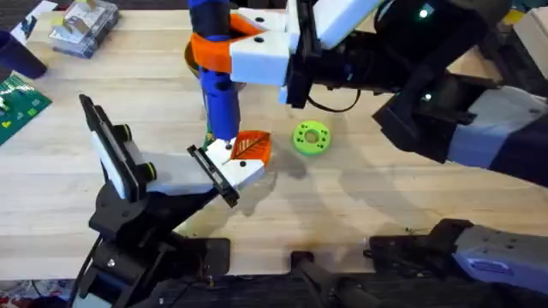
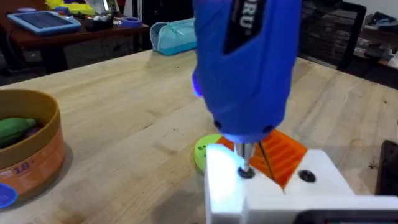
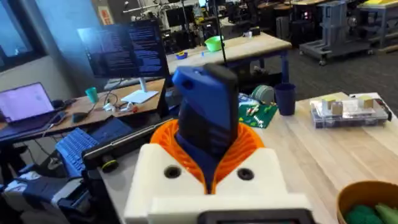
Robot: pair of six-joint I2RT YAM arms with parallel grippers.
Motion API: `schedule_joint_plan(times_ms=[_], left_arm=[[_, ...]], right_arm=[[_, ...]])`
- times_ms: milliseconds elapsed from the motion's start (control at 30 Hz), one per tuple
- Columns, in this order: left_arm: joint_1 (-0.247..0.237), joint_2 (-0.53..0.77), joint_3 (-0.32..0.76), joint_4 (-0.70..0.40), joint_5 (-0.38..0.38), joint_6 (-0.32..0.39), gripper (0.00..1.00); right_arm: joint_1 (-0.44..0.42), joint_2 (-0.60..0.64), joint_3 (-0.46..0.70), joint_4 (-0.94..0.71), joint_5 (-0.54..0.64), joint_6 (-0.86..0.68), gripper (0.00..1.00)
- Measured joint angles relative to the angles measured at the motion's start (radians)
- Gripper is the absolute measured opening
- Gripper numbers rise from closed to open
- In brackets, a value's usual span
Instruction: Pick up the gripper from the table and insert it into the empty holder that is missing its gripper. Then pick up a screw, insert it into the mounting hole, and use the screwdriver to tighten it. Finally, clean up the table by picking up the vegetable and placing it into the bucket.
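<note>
My right gripper is shut on the blue screwdriver, holding it upright by its body; its top rises between the white fingers. The bit stands in a mounting hole of the white holder at my left arm's tip. The orange gripper sits in that holder. My left gripper looks shut with nothing held. The screw is hidden under the bit. A thin green sliver beside the screwdriver may be the vegetable. The bucket holds plump green pieces.
A green ring with holes lies on the table right of the holder. A clear plastic box and a green circuit board are at the far left. The bucket's rim peeks out behind the screwdriver.
</note>
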Motion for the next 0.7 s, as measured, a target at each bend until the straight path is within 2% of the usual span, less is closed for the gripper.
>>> schedule_joint_plan(times_ms=[133,333,433,567,700], left_arm=[[0.000,0.000,0.000,0.000,0.000,0.000,0.019],[0.000,0.000,0.000,0.000,0.000,0.000,0.019],[0.000,0.000,0.000,0.000,0.000,0.000,0.019],[0.000,0.000,0.000,0.000,0.000,0.000,0.019],[0.000,0.000,0.000,0.000,0.000,0.000,0.019]], right_arm=[[-0.021,0.006,-0.001,0.094,-0.009,0.042,0.025],[-0.133,-0.001,0.000,0.233,-0.018,0.130,0.025],[-0.169,-0.005,0.000,0.227,-0.021,0.150,0.025],[-0.173,-0.005,0.000,0.220,-0.030,0.151,0.025],[-0.186,-0.008,0.004,0.048,-0.037,0.061,0.025]])
